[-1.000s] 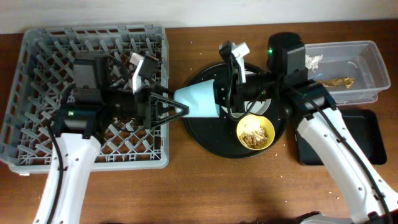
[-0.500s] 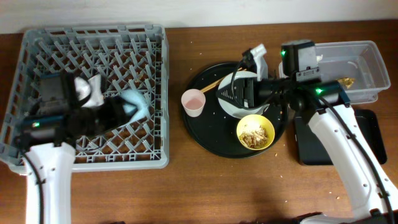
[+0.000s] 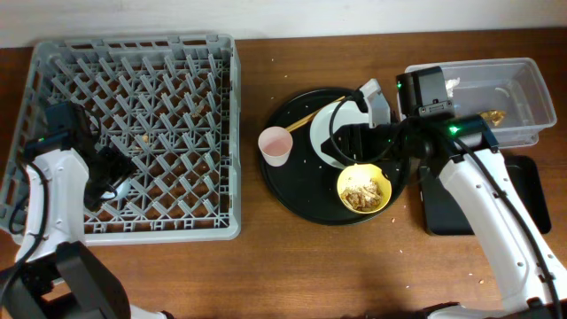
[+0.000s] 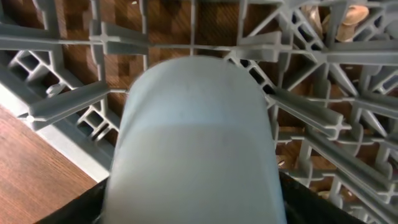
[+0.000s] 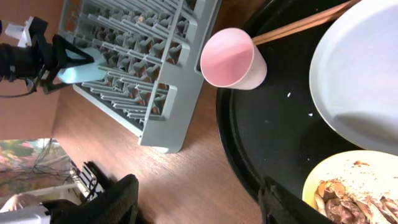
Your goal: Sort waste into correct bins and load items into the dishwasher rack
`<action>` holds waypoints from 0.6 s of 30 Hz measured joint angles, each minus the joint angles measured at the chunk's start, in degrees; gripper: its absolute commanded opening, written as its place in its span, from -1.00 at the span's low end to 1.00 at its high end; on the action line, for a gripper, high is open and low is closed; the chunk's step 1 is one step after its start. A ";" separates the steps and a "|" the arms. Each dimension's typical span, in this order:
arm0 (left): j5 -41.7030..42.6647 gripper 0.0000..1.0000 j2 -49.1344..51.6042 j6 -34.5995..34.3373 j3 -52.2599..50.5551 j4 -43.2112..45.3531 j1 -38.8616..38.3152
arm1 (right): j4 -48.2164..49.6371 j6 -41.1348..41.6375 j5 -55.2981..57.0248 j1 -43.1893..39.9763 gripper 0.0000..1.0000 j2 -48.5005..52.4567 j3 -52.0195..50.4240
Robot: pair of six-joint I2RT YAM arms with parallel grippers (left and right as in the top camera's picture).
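Note:
The blue cup [image 4: 193, 143] fills the left wrist view, lying low over the grid of the dishwasher rack [image 3: 133, 53]. My left gripper [image 3: 108, 171] is opening around it near the rack's left edge; the right wrist view also shows this cup [image 5: 81, 73] between those fingers. My right gripper [image 5: 199, 205] is open and holds nothing, hovering over the round black tray [image 3: 292, 190]. On that tray stand the pink cup [image 3: 275, 144], the pale plate [image 3: 326, 133] with chopsticks [image 3: 306, 117], and the yellow bowl [image 3: 363, 189] of food scraps [image 3: 361, 190].
A clear tub [image 3: 523, 71] at the back right holds a brown-and-gold wrapper [image 3: 483, 116] and a white napkin [image 3: 447, 86]. In front of it lies a shallow black tray [image 3: 523, 190]. Crumbs dot the wooden table under the rack.
The right gripper let go of the blue cup, opened and drew back over the round tray. The left arm carried the cup from the tray's edge to the rack's left side.

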 measured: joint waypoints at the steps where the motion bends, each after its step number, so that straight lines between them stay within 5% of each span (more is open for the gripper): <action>1: 0.61 0.98 0.00 -0.28 0.00 -0.07 0.04 | -0.07 -0.13 -0.02 0.00 0.28 0.00 0.00; 7: 12.63 0.90 0.13 0.63 4.81 -4.11 4.85 | 2.47 -0.37 8.24 3.10 0.27 0.02 0.00; 8: 13.97 0.68 0.15 2.47 7.26 -6.21 4.83 | 3.98 -0.37 10.64 4.61 0.27 0.20 -0.04; 10: 15.67 -0.38 -0.11 6.91 13.68 -9.92 4.81 | 6.84 -0.39 14.16 8.76 0.27 3.30 -0.04; 12: 14.75 -0.99 -0.50 9.16 14.60 -16.28 4.09 | 6.97 -0.39 15.45 9.51 0.27 4.52 -0.07; 18: 5.55 -0.99 -0.50 3.87 2.56 -8.83 2.43 | 6.38 -0.39 16.44 9.51 0.27 4.50 -0.07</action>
